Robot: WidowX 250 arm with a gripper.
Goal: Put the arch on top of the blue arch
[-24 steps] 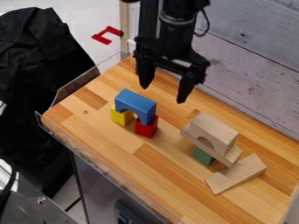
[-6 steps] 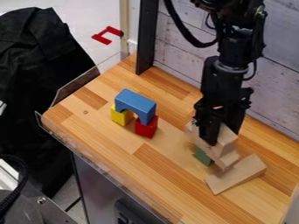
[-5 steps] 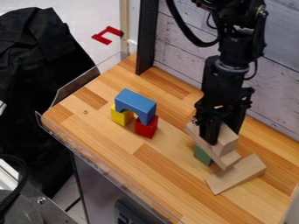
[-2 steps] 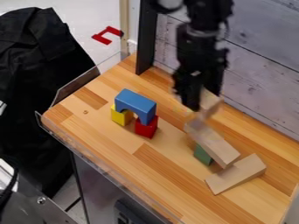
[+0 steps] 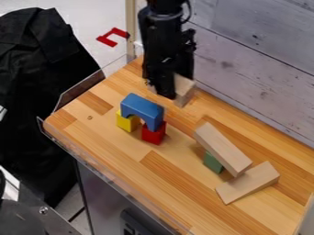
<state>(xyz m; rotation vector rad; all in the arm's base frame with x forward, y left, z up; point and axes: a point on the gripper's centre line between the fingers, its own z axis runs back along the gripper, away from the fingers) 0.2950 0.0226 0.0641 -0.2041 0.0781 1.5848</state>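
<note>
Along the table's near side runs a clear guard [image 5: 107,176], wood tabletop [image 5: 122,156] behind it; toward the right of the view, lower plank [image 5: 251,183], plain wood, set at an angle; just beyond, upper plank [image 5: 227,151], also plain, lying over green block [image 5: 213,163], its near end by the lower plank; left of those, red block [image 5: 153,134] and yellow block [image 5: 127,122], side by side, blue arch [image 5: 144,109] bridging both, upright. Past the blue arch, slightly right in view, my claw [image 5: 175,87] grips the plain wooden arch [image 5: 186,89], fingers closed on its sides; arch is off the stack, near the blue one; behind, grey plank wall [image 5: 257,69]; far left, red bracket-shaped piece [image 5: 112,36], beyond the table.
</note>
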